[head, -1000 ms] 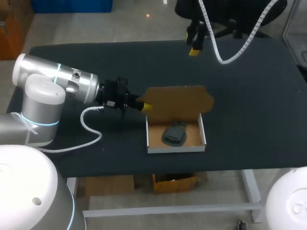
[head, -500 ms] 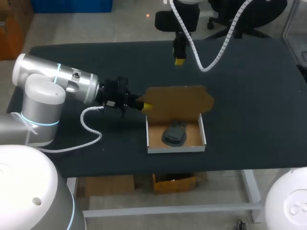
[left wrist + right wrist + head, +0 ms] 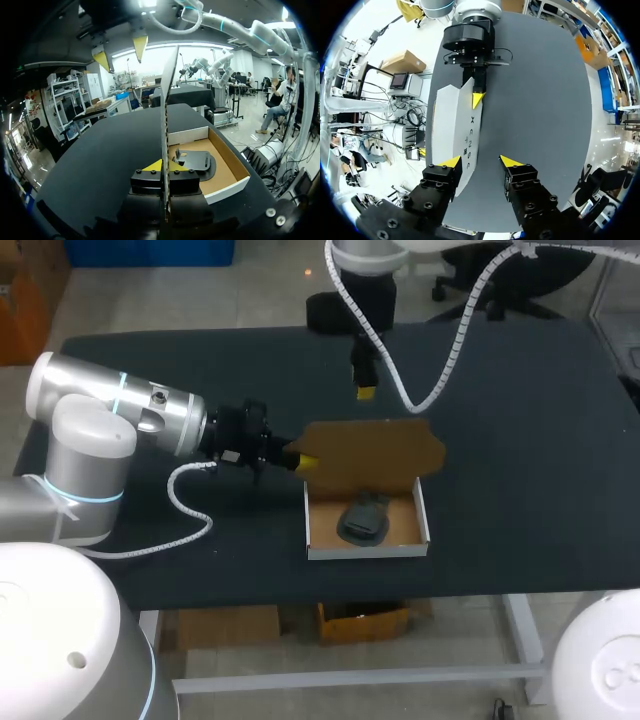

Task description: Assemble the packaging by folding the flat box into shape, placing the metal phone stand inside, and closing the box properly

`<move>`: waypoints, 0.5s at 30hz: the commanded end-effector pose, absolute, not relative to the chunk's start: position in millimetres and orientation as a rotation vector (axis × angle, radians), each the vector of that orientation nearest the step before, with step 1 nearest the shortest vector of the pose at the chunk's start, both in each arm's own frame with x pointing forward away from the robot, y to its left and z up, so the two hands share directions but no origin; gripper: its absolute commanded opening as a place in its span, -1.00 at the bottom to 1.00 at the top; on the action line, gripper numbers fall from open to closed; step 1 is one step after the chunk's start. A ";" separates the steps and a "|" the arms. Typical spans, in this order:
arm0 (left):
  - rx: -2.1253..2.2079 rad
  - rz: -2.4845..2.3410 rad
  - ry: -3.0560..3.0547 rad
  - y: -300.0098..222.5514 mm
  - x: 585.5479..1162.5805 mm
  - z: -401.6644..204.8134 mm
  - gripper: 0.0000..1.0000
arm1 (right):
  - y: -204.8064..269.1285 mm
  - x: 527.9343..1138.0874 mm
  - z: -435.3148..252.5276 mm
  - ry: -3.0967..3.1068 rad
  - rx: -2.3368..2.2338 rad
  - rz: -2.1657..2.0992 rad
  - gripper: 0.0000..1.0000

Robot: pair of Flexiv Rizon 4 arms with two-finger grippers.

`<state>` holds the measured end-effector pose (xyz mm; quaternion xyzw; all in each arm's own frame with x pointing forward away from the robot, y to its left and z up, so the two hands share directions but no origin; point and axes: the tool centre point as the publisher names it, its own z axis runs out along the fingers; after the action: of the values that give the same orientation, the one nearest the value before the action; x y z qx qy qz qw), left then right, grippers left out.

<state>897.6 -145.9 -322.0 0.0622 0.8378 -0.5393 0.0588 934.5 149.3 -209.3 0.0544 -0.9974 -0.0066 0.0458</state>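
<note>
Hands: left hand (image 3: 305,461) pinches upright box lid (image 3: 372,448); right hand (image 3: 481,161) partly open, hovering near lid.

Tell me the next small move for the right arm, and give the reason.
Probably lower the right gripper to the far face of the lid, ready to press it down over the box. The phone stand already lies inside, the left gripper pinches the lid's side edge and holds it upright, and the right gripper hangs open beyond the lid, touching nothing.
</note>
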 end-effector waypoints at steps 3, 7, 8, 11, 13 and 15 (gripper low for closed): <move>0.191 -1.636 2.536 -148.0 897.2 -327.8 -1.00 | 145.3 925.5 -217.9 -3.044 0.168 -0.023 -0.11; 0.191 -1.636 2.536 -148.0 897.2 -327.8 -1.00 | 144.4 918.5 -221.0 -3.044 0.167 -0.027 -0.10; 0.191 -1.636 2.536 -148.0 897.2 -327.8 -1.00 | 145.0 916.1 -221.6 -3.043 0.167 -0.028 -0.10; 0.191 -1.636 2.536 -148.0 897.2 -327.8 -1.00 | 146.4 910.8 -224.1 -3.042 0.171 -0.028 -0.10; 0.191 -1.636 2.536 -148.0 897.2 -327.8 -1.00 | 147.2 908.5 -225.7 -3.041 0.174 -0.024 -0.10; 0.191 -1.636 2.536 -148.0 897.2 -327.8 -1.00 | 147.3 907.1 -226.9 -3.041 0.176 -0.022 -0.11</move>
<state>897.6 -146.0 -322.0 0.0622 0.8378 -0.5393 0.0588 911.2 148.5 -225.4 0.0579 -0.9969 -0.0068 0.0527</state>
